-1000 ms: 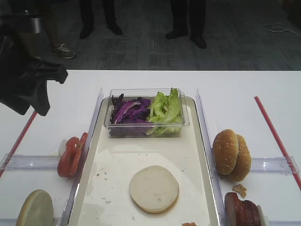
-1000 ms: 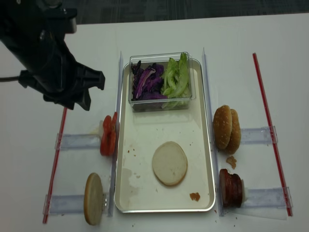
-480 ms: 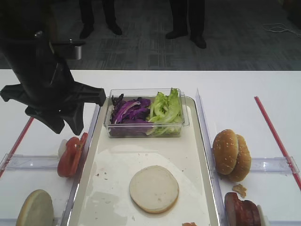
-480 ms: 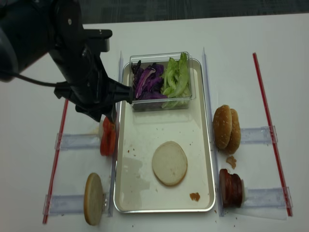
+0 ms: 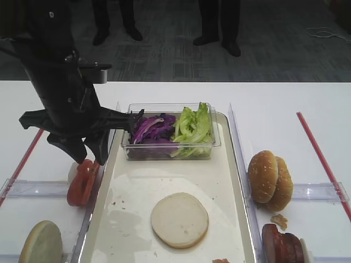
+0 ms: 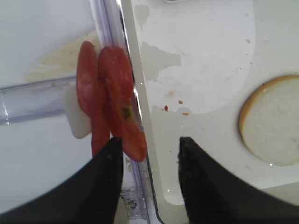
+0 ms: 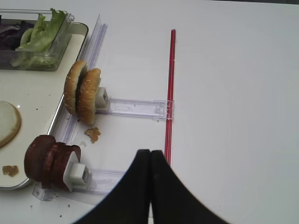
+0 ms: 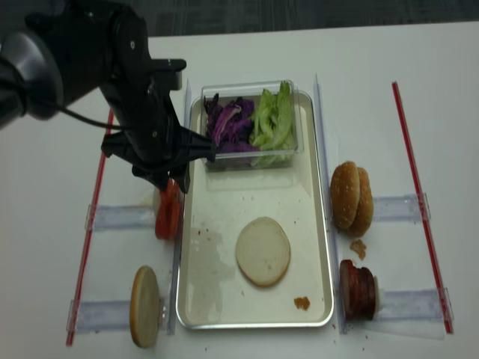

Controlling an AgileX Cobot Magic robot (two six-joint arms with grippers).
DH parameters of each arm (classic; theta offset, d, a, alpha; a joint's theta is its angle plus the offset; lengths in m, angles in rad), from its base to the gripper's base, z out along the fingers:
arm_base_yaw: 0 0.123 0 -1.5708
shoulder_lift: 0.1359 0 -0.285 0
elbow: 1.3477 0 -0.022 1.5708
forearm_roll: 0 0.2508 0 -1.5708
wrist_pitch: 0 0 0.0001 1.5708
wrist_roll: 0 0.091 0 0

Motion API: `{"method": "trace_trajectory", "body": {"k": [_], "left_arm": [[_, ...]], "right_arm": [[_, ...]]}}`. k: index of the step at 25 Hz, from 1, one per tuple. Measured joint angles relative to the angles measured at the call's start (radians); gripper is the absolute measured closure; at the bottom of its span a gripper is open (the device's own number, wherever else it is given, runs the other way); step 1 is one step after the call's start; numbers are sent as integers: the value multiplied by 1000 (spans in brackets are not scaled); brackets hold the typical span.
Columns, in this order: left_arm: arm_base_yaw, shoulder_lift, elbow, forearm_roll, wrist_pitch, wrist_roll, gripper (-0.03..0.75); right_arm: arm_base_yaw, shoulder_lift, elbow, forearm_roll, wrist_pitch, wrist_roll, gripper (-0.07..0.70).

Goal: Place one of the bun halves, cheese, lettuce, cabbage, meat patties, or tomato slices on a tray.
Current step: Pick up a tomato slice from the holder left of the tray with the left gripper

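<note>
The left gripper (image 6: 148, 175) is found with its jaws part open and nothing between them, poised directly above the tomato slices (image 6: 110, 100). One finger is seen over the outermost slice and the other over the near edge of the tray (image 6: 201, 56), so the jaws are judged to be lined up to take that slice, which leans against the tray's rim. The slices are stood on edge against a small white block on a clear plastic rail (image 6: 32, 100), an arrangement that presents a thin edge to a grasp from above.

The right gripper (image 7: 150, 186) is observed nearly closed, empty, held over bare white table (image 7: 233, 93) near the red strip (image 7: 170, 93), well apart from the work; it appears parked.

On the tray, one pale bun half (image 5: 180, 219) lies cut face up, with a clear tub (image 5: 170, 131) of cabbage (image 5: 149, 129) and lettuce (image 5: 193, 126) at the far end. Sesame-topped bun halves (image 5: 269, 181) and meat patties (image 5: 282, 246) are racked on edge to the right, outside the tray.

Compared with a second ago, the left arm has been brought in from the far left of the table to a position over the tomato rack; the jaws have remained part open throughout. No food item is seen to have shifted.
</note>
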Motion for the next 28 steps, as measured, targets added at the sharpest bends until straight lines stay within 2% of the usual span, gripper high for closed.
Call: {"method": "trace_trajectory", "body": {"k": [16,28], "left_arm": [[0,149,-16,13,-50,-4,447],[-2,177,-16,67,-57,-26,454]], "right_arm": [[0,0,0,0,0,13,498],[0,0,0,0,0,13,498]]}}
